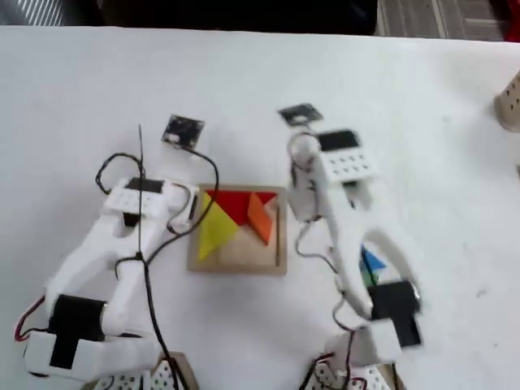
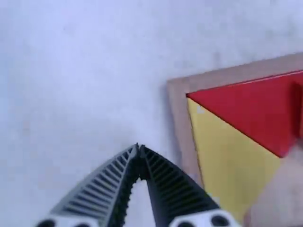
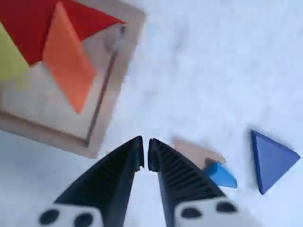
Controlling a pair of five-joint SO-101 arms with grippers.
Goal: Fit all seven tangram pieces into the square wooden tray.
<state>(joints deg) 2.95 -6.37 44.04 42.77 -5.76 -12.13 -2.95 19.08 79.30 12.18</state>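
The square wooden tray (image 1: 244,258) lies mid-table and holds a red triangle (image 1: 236,205), a yellow triangle (image 1: 215,229) and an orange parallelogram (image 1: 262,219). My left gripper (image 2: 138,152) is shut with nothing in it, over bare table beside the tray's left rim (image 2: 176,118). My right gripper (image 3: 145,147) is slightly open and holds nothing, between the tray's right rim (image 3: 102,127) and the loose pieces. Those are a dark blue triangle (image 3: 272,160), a light blue piece (image 3: 221,175) and a tan piece (image 3: 194,151), partly hidden by a finger. Under the right arm lie a blue (image 1: 373,261) and a green piece (image 1: 370,279).
Black cables (image 1: 146,268) trail across the left arm and past the tray's left side. A tan perforated object (image 1: 509,101) stands at the far right edge. The table's far half is open white surface.
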